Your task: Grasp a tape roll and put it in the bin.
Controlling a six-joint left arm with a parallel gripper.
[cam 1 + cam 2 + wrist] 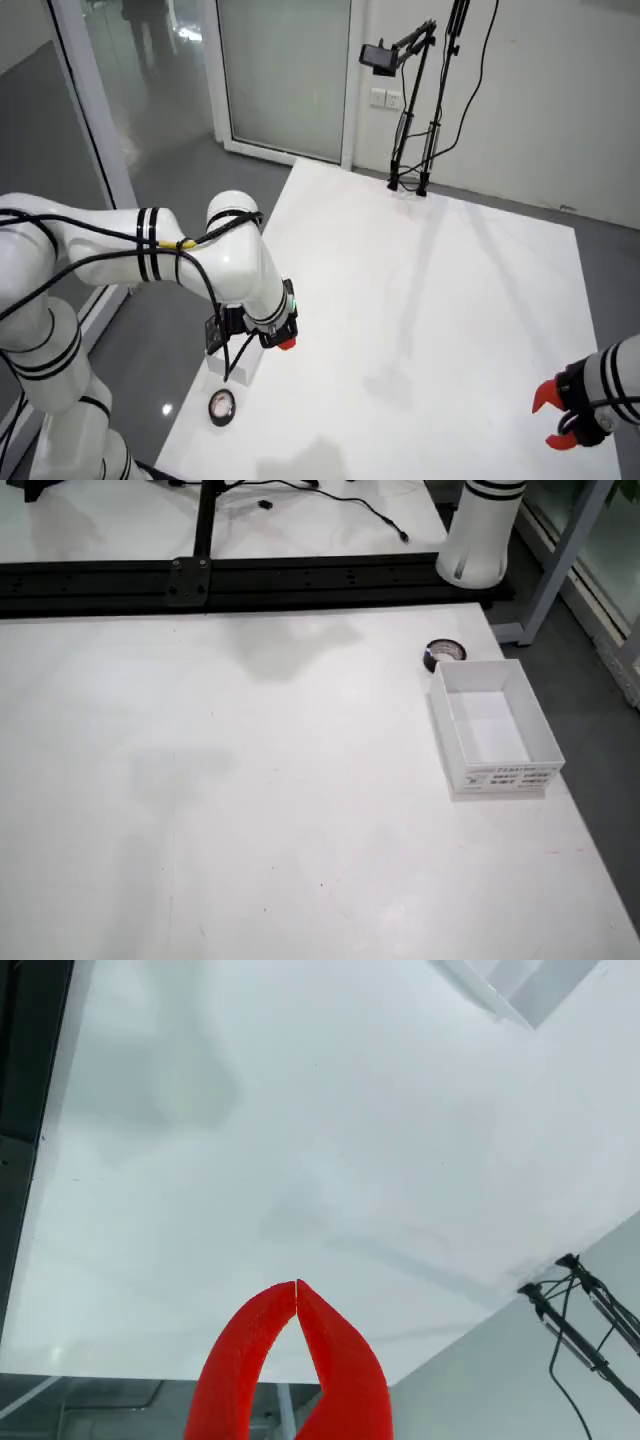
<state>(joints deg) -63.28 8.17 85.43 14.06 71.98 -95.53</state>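
**Hand closed and empty above the table; tape roll lies beside the bin**

In the view that rides on the arm, you see the red hand [297,1283] at 6 o'clock of the frame, its two fingers [345,1360] brought together so the tips meet in a point. Nothing is held between them. Below it lies the bare white table [300,1140], and a white corner of the bin [520,985] shows at 1 o'clock, well apart from the hand.

In the overhead view, the tape roll [442,652] is a small black ring lying flat on the table [250,810]. It sits at 11 o'clock of the white bin [492,728], just beside the bin's far left corner; you cannot tell whether they touch. The bin is an open white box with a printed label on its near wall, and its inside holds nothing you can see. Both stand toward the table's right edge in this view. A white arm base [482,530] stands at 1 o'clock, past a black rail [240,580].

In the room view, the working arm [200,260] bends over the table's left edge, with the tape roll [221,405] on the table at 6 o'clock of its wrist. The bin is mostly hidden behind that wrist. A second arm's red hand [556,415] shows at 4 o'clock of the frame.
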